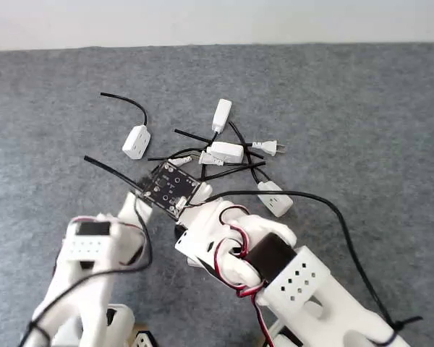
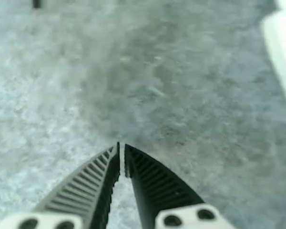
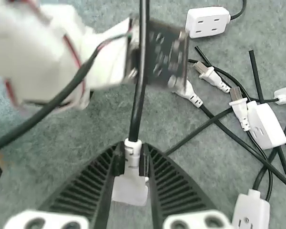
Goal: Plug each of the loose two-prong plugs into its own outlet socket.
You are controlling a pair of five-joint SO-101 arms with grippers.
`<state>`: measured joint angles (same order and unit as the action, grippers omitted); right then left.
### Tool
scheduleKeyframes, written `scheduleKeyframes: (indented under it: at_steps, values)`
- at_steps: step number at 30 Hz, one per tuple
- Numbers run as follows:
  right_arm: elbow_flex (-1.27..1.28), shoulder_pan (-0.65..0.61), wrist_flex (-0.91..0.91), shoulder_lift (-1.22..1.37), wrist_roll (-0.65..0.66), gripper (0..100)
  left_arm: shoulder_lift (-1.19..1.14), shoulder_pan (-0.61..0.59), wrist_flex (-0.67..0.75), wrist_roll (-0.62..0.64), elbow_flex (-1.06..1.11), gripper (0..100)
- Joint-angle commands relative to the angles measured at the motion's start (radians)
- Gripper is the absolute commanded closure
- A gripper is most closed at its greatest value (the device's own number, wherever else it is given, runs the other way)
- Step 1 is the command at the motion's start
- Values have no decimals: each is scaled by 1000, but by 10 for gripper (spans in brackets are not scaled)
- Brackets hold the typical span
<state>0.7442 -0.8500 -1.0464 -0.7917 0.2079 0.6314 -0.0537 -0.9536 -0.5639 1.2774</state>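
Observation:
My right gripper (image 3: 132, 148) is shut on a white two-prong plug (image 3: 129, 183). Its black cord (image 3: 138, 95) runs up from the fingers past the left arm's black circuit board (image 3: 162, 57). My left gripper (image 2: 121, 145) is shut on nothing and hangs over bare grey carpet. Beyond both arms lie white outlet sockets (image 1: 136, 142) (image 1: 222, 116) (image 1: 228, 152) (image 1: 275, 197) among tangled black cords. Loose plugs lie between them (image 1: 267, 147) (image 1: 182, 160). The right wrist view also shows sockets (image 3: 207, 21) (image 3: 263, 125) (image 3: 250, 210) and loose plugs (image 3: 209, 76) (image 3: 238, 100).
The left arm (image 1: 94, 246) and the right arm (image 1: 289, 275) stand close together at the near side of the grey carpet (image 1: 362, 130). The circuit board (image 1: 170, 184) sits just short of the cord tangle. A long black cable (image 1: 340, 224) loops around the right arm.

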Motion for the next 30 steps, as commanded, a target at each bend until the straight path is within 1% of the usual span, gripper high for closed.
scheduleKeyframes:
  at_steps: [1,3,6,11,15,18,20,24,30]
  values:
    - [-9,-4,56,38,9,991,187,31,11,-31,70,987]
    - [-14,-4,74,88,-5,991,278,31,11,-18,110,987]
    - [-14,-2,105,140,-44,991,374,31,9,35,154,987]
    - [-12,2,125,151,-130,990,394,25,26,150,162,987]
    - [-12,70,128,162,-207,990,393,-52,126,249,165,987]
    - [-8,139,125,162,-261,990,393,-112,253,371,185,987]
    - [0,171,122,163,-295,990,393,-152,319,420,189,987]
    - [44,194,140,163,-331,990,394,-203,377,450,188,987]
    - [66,197,142,162,-347,990,399,-204,379,451,188,987]
